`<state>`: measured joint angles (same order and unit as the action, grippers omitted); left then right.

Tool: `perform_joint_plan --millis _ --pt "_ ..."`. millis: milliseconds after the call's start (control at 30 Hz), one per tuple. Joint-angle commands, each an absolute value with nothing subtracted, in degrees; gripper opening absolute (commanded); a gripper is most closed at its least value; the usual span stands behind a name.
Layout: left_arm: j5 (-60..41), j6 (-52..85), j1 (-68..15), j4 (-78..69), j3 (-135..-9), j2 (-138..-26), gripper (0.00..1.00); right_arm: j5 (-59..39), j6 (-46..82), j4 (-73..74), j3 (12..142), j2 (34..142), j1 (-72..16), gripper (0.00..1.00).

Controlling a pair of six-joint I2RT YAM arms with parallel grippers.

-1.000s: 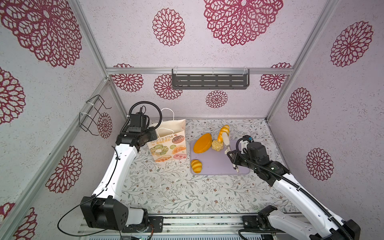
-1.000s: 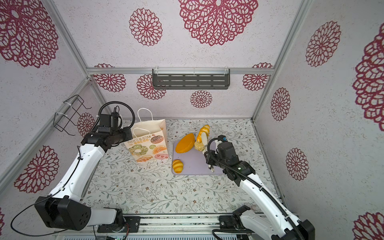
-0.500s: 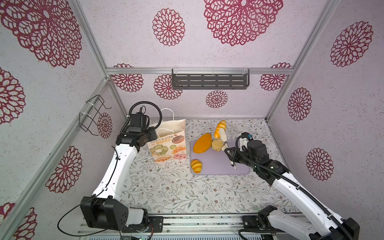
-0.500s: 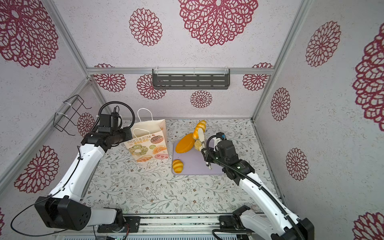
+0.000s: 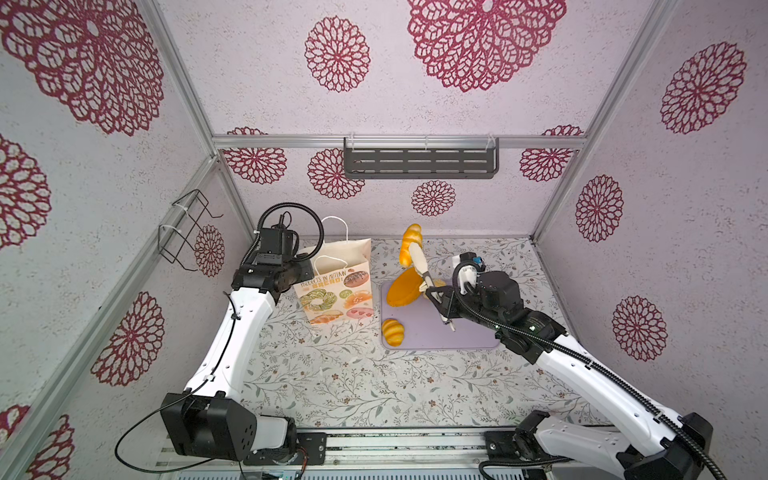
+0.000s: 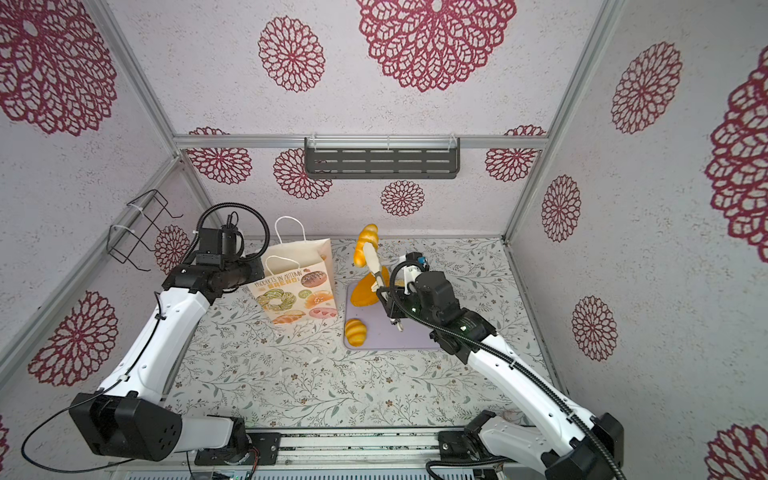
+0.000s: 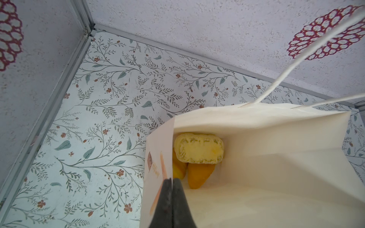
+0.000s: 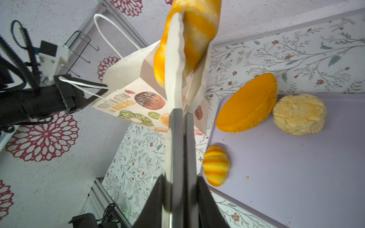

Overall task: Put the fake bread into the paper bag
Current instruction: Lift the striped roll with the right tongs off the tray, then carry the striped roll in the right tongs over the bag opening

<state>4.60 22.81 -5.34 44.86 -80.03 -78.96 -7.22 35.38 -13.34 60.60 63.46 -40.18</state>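
The right claw (image 8: 182, 112) is clenched on the handle end of a pair of cream tongs (image 5: 420, 266). The tongs pinch a long striped loaf (image 5: 410, 248), which hangs tilted in the air, clear of the lilac tray (image 5: 469, 334) and near the open top of the paper bag (image 5: 336, 291). On the tray a half-round orange loaf (image 5: 402, 287) lies at the back left corner, with a pale crumbly bun (image 8: 299, 114) just beside it. A small striped bun (image 5: 392, 331) sits by the front left corner. The left claw (image 7: 170, 180) is clamped shut on the bag's rim. The bag stands toward the back left of the worktop (image 5: 332, 386), just beside the tray. Inside it a pale cream bun (image 7: 198, 151) rests on orange pieces (image 7: 199, 174)
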Motion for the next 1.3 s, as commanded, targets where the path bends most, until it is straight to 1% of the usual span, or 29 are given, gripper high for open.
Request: perform_joint_plan --millis 0,367,733,1267 --pt "5.2 22.94 -5.25 43.39 -79.89 -77.17 0.0 -5.73 32.85 -8.18 65.02 63.7 -42.2 0.0" --pt "5.1 22.93 -5.39 43.43 -79.9 -77.17 0.0 -5.75 31.23 -5.58 68.63 67.11 -46.86 0.0" --pt "4.83 22.77 -5.45 43.46 -79.97 -77.17 0.0 -5.24 25.68 -6.23 74.68 73.43 -51.38 0.0" --pt "4.67 22.88 -5.54 43.44 -80.07 -77.26 0.0 -4.22 18.78 -6.86 81.48 81.39 -52.23 0.0"
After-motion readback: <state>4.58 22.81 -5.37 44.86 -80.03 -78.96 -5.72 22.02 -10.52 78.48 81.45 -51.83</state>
